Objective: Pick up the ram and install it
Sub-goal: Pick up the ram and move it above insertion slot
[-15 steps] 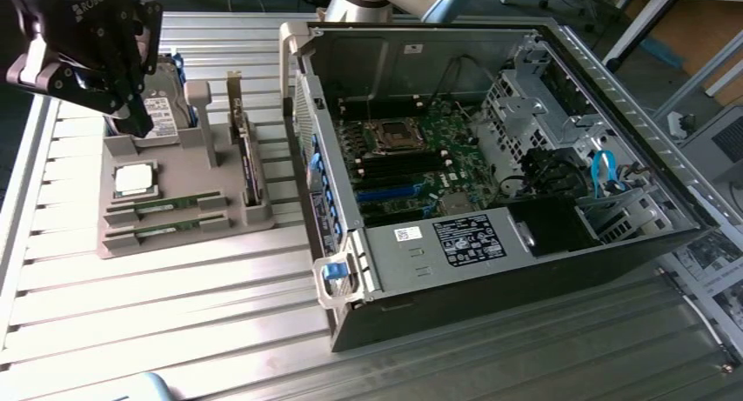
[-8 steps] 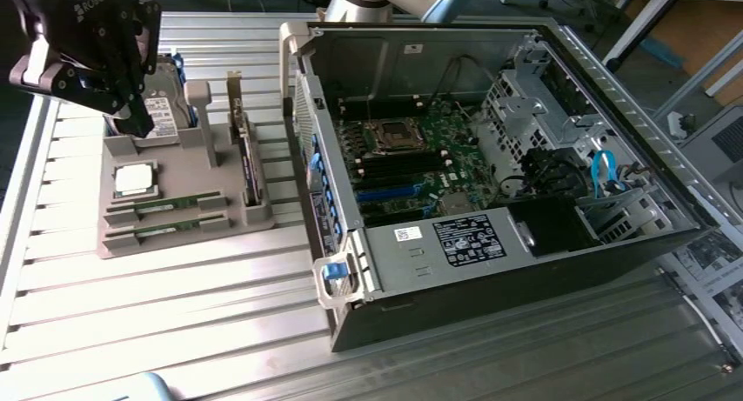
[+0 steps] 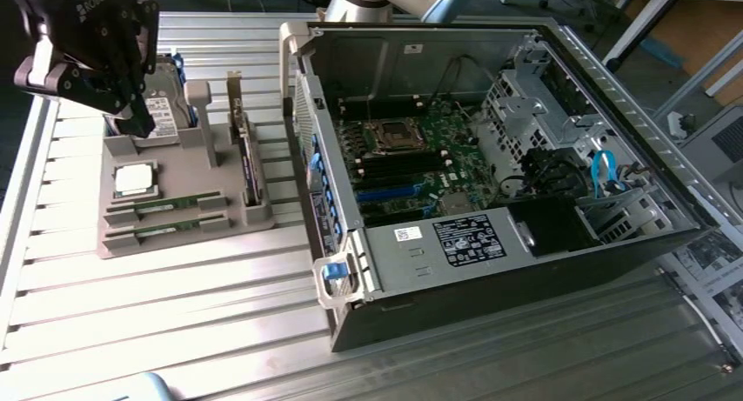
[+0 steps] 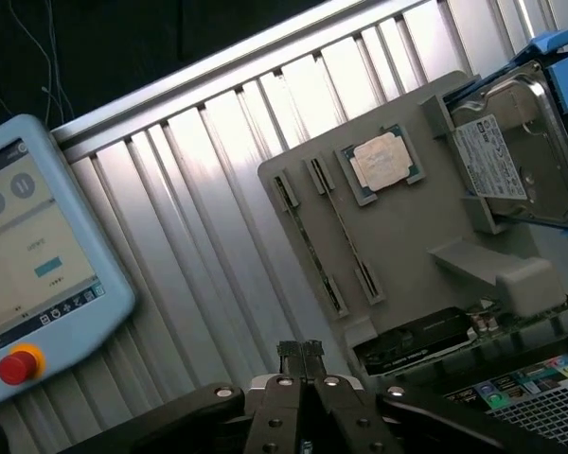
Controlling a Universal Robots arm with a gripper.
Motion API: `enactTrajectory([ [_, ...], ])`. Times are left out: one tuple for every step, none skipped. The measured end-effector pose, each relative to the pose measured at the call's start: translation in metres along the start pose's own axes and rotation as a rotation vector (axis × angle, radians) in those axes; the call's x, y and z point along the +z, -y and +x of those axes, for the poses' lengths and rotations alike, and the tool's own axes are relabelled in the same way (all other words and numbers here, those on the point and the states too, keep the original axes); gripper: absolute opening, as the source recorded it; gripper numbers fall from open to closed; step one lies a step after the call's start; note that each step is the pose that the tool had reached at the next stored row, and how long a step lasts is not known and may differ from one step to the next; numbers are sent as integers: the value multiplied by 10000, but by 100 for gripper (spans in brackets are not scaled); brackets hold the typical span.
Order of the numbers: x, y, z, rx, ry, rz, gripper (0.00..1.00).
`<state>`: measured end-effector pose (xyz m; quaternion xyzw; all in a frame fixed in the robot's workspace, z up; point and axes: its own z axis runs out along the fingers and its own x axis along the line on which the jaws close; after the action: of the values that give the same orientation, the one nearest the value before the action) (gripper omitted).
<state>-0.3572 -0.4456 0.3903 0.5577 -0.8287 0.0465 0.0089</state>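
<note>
1. Closest to the wrist camera were the jaws, pressed together with nothing between them. Beyond them lay the slatted metal counter (image 4: 218,236) and a teach pendant (image 4: 38,265).
2. In the exterior view the jaws hung at the exterior view's left, above the end of the grey holder (image 3: 186,170) where the hard drive (image 3: 163,116) stood.
3. The ram (image 3: 163,207) sat in a slot at the other end of this holder, just beside the square CPU (image 3: 134,179). A second stick (image 3: 163,230) of the same kind sat in the neighbouring slot. Both were apart from the jaws and untouched.
4. My judgement was that the work stood at the approach for the pick-up. Nothing was lifted. The memory slots (image 3: 401,168) on the motherboard, inside the open computer case (image 3: 499,270) at the exterior view's right, looked empty as far as I could tell.
5. A grasp would call for the jaws to open first and then to line up with the long side of the stick. They would need to close across its thin faces, because the slot walls leave little room. The lift should go straight up out of the slot.
6. The ram was long, narrow and green, and it appeared to stand on its edge in the slot. From the wrist camera it looked like a thin dark line (image 4: 308,248). Its chips and label were too small to make out.
</note>
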Motion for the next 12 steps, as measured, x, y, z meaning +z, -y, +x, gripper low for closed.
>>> enactTrajectory([
  [0,0,0,-42,-1,4,11],
  [0,0,0,-127,-1,12,11],
  [0,0,0,-169,0,16,11],
  [1,0,0,-216,1,21,11],
  [1,0,0,-262,1,25,11],
  [0,0,0,-315,1,29,11],
  [0,0,0,-358,1,33,11],
  [1,0,0,-404,2,38,11],
  [0,0,0,-451,1,41,11],
  [1,0,0,-505,3,46,11],
  [1,0,0,-557,5,51,11],
  [1,0,0,-602,7,55,11],
])
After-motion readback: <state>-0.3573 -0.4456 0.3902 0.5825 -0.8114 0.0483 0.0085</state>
